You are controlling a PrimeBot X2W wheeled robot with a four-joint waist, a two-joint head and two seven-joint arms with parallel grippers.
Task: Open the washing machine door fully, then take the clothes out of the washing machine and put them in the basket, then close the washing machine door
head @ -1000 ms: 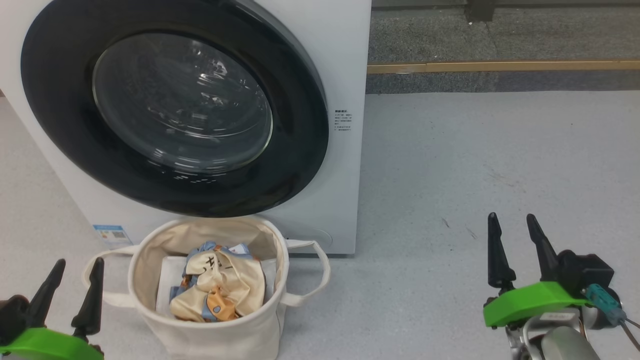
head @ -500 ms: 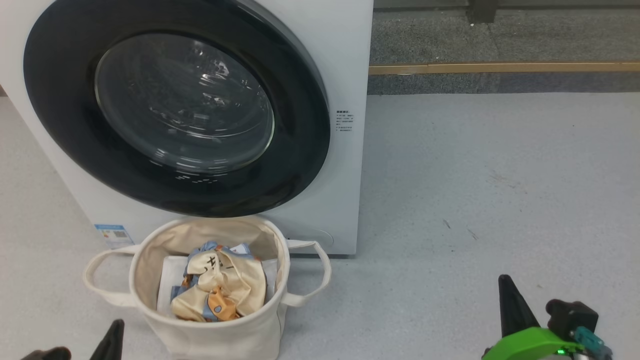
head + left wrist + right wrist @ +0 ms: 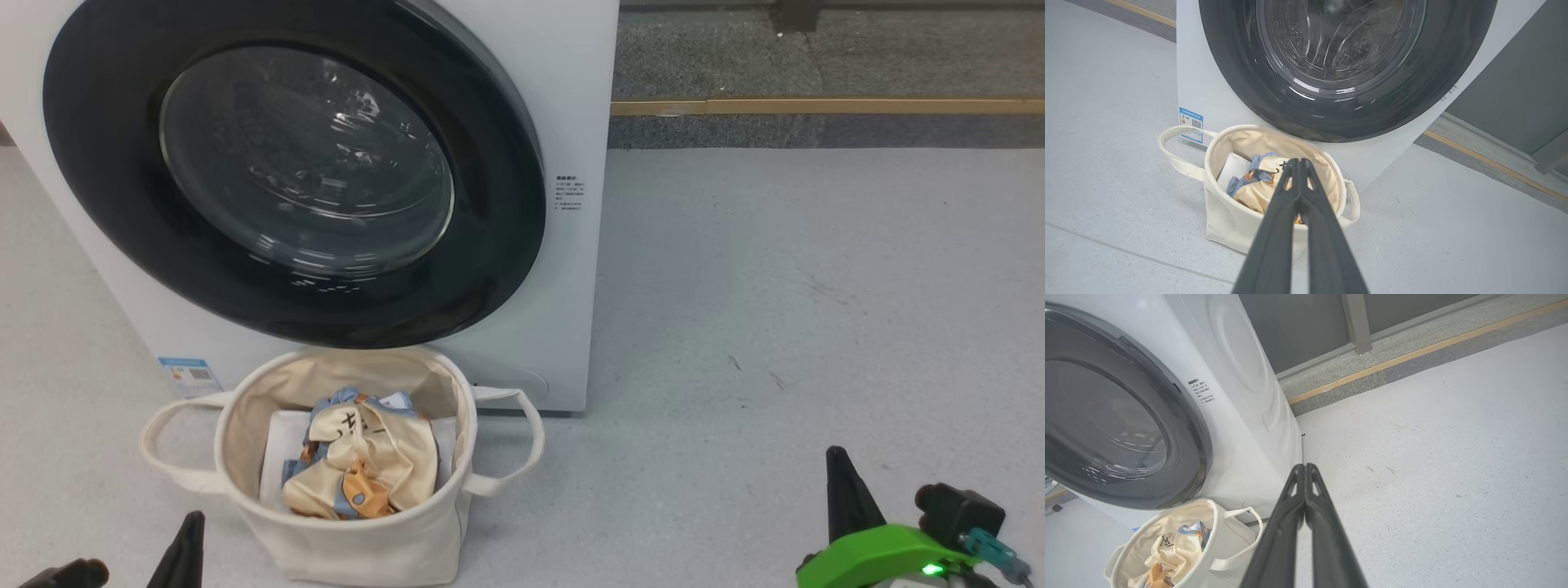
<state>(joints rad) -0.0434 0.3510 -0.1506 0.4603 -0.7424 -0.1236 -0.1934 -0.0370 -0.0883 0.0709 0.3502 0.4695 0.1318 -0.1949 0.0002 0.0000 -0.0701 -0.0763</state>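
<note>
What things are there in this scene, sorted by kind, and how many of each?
Washing machine: 1
Basket: 1
Garments in it: 2, cream garment and light blue garment
White folded pad: 1
Robot grippers: 2, left gripper and right gripper, both shut
Total: 7

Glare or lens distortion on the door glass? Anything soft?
Head view: streaky highlights on the washing machine door; clothes in the basket sharp. Left wrist view: glare arcs low on the door, drum holes readable. Right wrist view: door hazy grey, washing machine stretched toward the left edge.
</note>
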